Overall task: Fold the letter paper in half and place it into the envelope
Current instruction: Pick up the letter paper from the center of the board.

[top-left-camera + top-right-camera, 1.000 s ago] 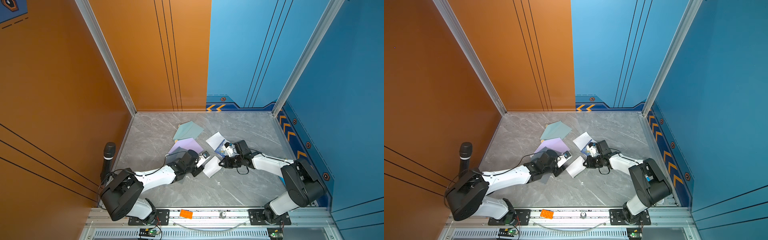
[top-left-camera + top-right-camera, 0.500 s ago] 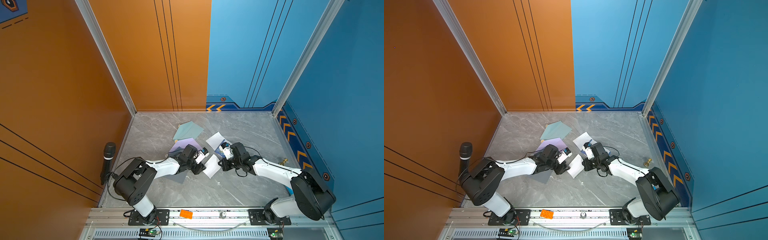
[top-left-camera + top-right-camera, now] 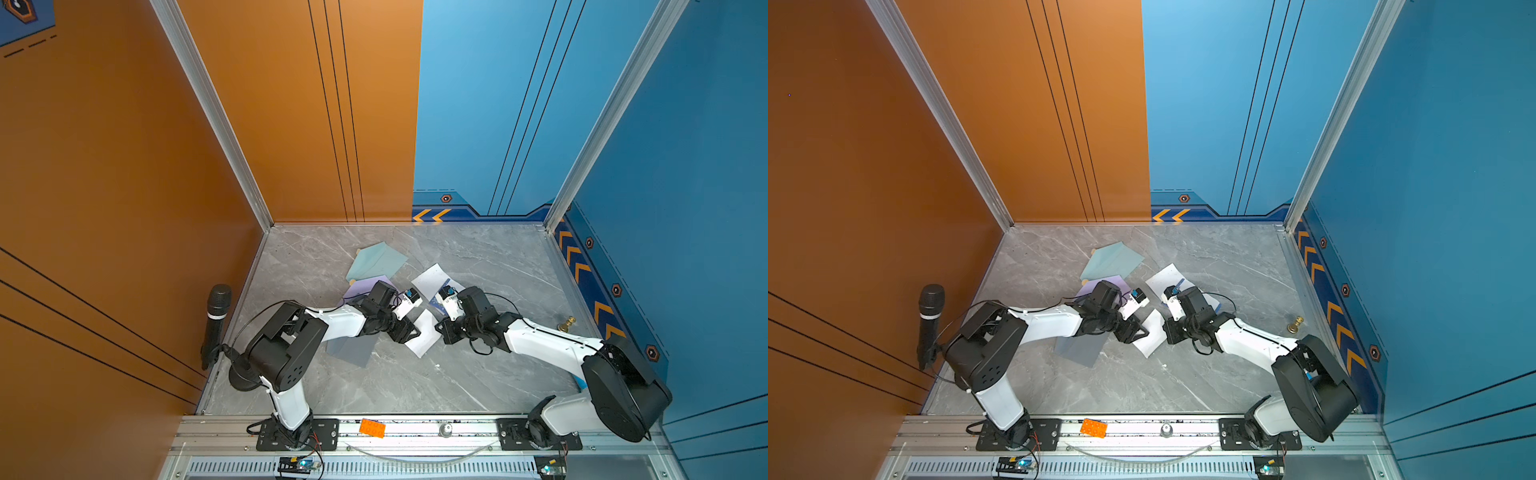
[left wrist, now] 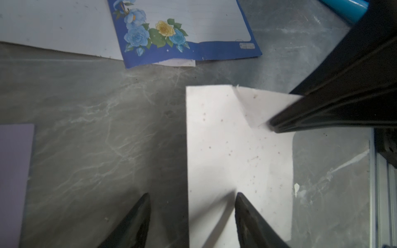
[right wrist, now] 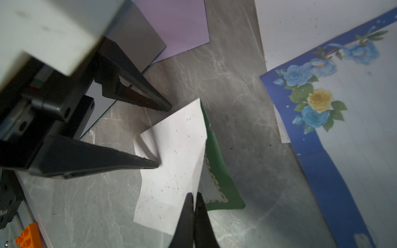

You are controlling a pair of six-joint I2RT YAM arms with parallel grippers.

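Grey marble table between orange and blue walls is what I'm working on, with two arms reaching in from the near rail. I count six flat pieces I can tell apart:

- one white letter paper, lying between the two grippers
- one teal envelope, toward the back
- one lilac sheet, just in front of the envelope
- one grey sheet, under the left arm
- one plain white sheet
- one blue-bordered flowered sheet, overlapping the white sheet

There is also one microphone at the left wall, one orange brick on the rail and one small brass piece at the right edge.

The letter paper lies folded, white side up. A green printed face shows under its lifted edge in the right wrist view.

My left gripper stands with its jaws well apart, straddling the paper's long edge. One finger is over the paper with its tip at the surface, and the other is over bare table beside it. It holds nothing.

My right gripper has its jaws pressed together on the opposite edge of the paper, pinching it so that the edge stands up off the table. The envelope lies well apart from both grippers, flat and untouched.
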